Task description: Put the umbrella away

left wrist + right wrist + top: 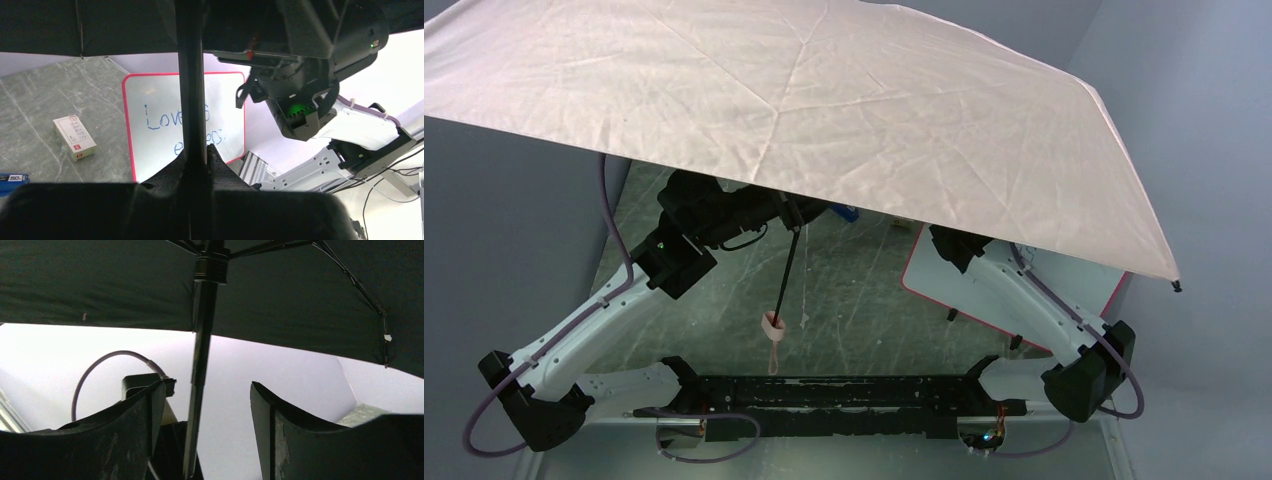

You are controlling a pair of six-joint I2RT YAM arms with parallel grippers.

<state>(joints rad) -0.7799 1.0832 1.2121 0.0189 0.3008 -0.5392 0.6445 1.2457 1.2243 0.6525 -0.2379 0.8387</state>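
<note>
Though the umbrella (804,100) is a single item, it stands fully open above the table (864,300) and is entered here by part, left to right.

**Left gripper** (197,172): fingers closed tight on the shaft, partway between canopy and handle. This one grip carries the whole item clear of the table.

**Shaft** (790,265): black, thin, rigid, tilted. It looks smooth, so it would probably turn or slide in a loose pinch. Judged the soundest place to take hold.

**Handle** (773,322): pink, at the low end, hanging free. A soft pink strap (775,355) dangles beneath it.

**Canopy** (100,285): pale pink above, black beneath. It fills the upper half of the overhead view and overhangs both arms. The cloth is light and limp, stretched taut for now. Judged awkward through its spread rather than its weight, and no place to grip.

**Runner** (212,267): collar on the shaft just under the canopy. Probably the part to draw down for folding.

**Ribs** (350,282): thin struts, judged easily bent and best avoided.

**Right gripper** (207,384): fingers spread wide to either side of the shaft, below the runner, clamping nothing. Whether one finger brushes the shaft cannot be told.

**Whiteboard** (160,100): pink-edged, with blue writing. It stands on the table at the right, partly beneath the canopy's edge.
</note>
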